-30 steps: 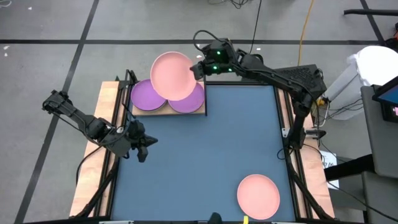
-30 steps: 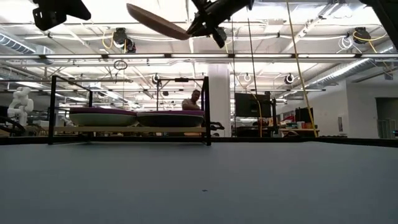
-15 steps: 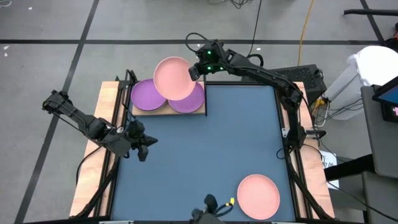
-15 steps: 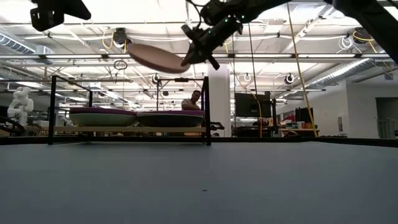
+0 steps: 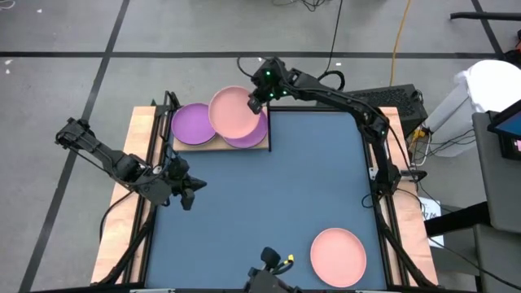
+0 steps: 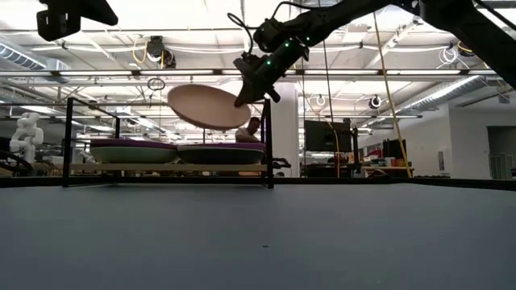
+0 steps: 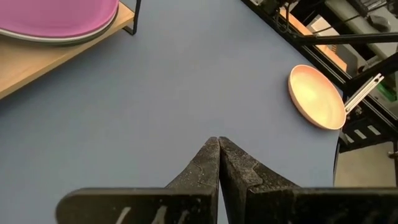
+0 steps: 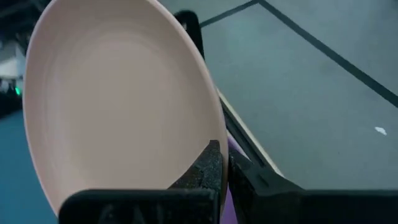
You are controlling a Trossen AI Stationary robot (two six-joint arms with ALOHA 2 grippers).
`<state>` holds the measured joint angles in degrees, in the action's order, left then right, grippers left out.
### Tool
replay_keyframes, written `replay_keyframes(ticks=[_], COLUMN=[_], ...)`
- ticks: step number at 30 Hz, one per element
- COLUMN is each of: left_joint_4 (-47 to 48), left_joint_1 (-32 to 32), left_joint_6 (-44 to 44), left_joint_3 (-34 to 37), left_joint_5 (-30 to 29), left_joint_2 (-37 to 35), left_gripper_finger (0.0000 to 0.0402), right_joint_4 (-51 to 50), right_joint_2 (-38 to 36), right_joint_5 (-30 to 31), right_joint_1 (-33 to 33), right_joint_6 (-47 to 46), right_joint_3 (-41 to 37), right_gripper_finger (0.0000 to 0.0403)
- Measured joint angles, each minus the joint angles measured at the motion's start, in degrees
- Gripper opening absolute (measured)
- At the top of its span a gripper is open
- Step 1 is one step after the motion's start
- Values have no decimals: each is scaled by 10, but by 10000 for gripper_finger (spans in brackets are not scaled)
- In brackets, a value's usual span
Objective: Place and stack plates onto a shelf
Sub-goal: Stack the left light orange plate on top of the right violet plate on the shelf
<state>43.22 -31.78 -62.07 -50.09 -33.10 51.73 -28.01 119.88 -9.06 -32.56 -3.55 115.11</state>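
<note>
My right gripper is shut on a salmon pink plate, which hangs in the air over the shelf at the mat's far left corner. Two purple plates lie side by side on the shelf's wooden board, each on top of a paler plate. A second pink plate rests flat on the mat near the right front corner. My left gripper is shut on nothing above the mat's left side. My right gripper pinches the pink plate's rim on its far right side, one finger on the upper face and one behind it. The fingers come from the far right, slanting down. The plate is tilted and lifted clear, above the right purple plate.
Thin black posts stand at the shelf's corners, one just below my right gripper. The blue-grey mat lies bare between the shelf and the second pink plate. A dark object with a yellow bit sits at the near edge.
My right gripper has come down toward the shelf and slightly toward the near edge, rolling its wrist. The pink plate has sunk with it and turned, now lower over the right purple plate. A dark object has come into view at the near edge.
</note>
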Motion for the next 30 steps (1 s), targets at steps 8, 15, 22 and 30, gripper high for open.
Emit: replay_keyframes(ticks=[8, 15, 22, 30], left_joint_4=[0, -1, -1, -2], left_joint_1=[13, 22, 22, 22], left_joint_6=[-15, -15, -16, -21], left_joint_3=[0, 0, 0, 0], left_joint_5=[0, 0, 0, 0], left_joint_2=[0, 0, 0, 0], left_gripper_finger=[6, 6, 6, 6], right_joint_4=[-29, -41, -45, -46], right_joint_2=[10, 10, 10, 10], right_joint_5=[2, 16, 20, 22], right_joint_1=[0, 0, 0, 1], right_joint_6=[30, 53, 63, 82], right_joint_3=[0, 0, 0, 0], right_gripper_finger=[0, 2, 10, 13])
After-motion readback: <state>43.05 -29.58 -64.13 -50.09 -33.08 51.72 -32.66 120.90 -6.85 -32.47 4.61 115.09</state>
